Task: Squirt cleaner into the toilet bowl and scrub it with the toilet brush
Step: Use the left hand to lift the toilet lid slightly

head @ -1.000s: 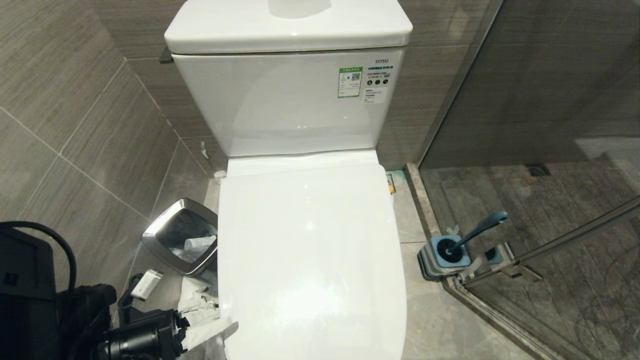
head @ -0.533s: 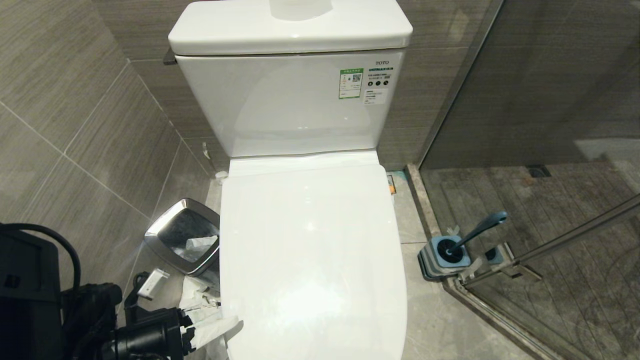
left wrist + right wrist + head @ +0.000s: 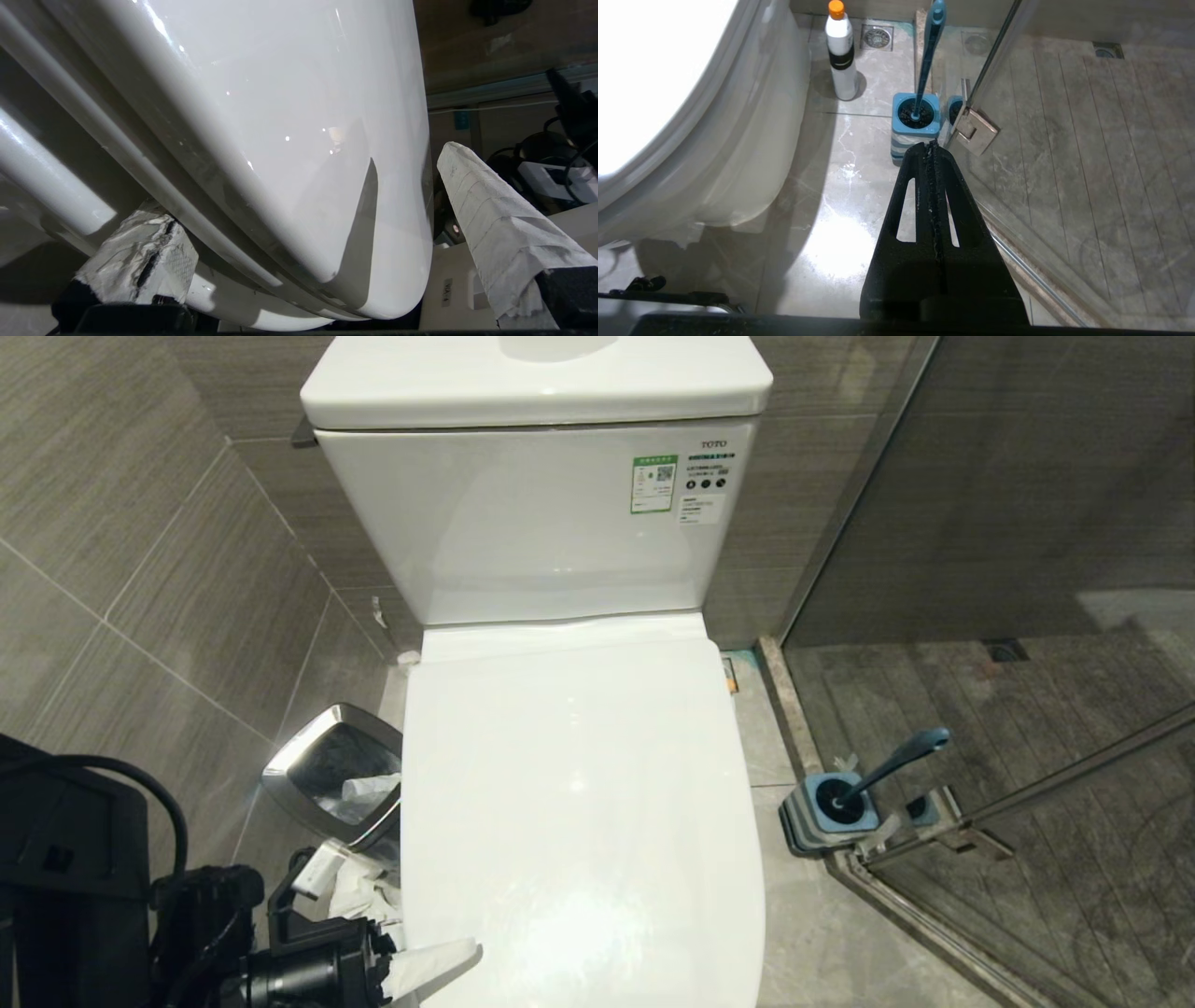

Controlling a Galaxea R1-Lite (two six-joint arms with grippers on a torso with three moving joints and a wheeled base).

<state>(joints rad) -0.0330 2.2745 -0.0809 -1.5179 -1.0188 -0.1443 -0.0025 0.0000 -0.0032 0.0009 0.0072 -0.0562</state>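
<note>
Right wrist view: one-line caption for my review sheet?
Shut black right pincer hangs above slate-blue toilet brush standing in its holder.

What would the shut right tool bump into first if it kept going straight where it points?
Probably the square blue-grey striped holder with the slate-blue toilet brush standing in it. The right tool points at the holder's near side, with bare floor between them, though how far apart they are is hard to judge.

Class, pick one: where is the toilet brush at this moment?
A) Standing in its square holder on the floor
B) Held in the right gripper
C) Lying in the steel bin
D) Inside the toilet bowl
A: the toilet brush stands head-down in its square holder on the floor beside the glass door.
</note>
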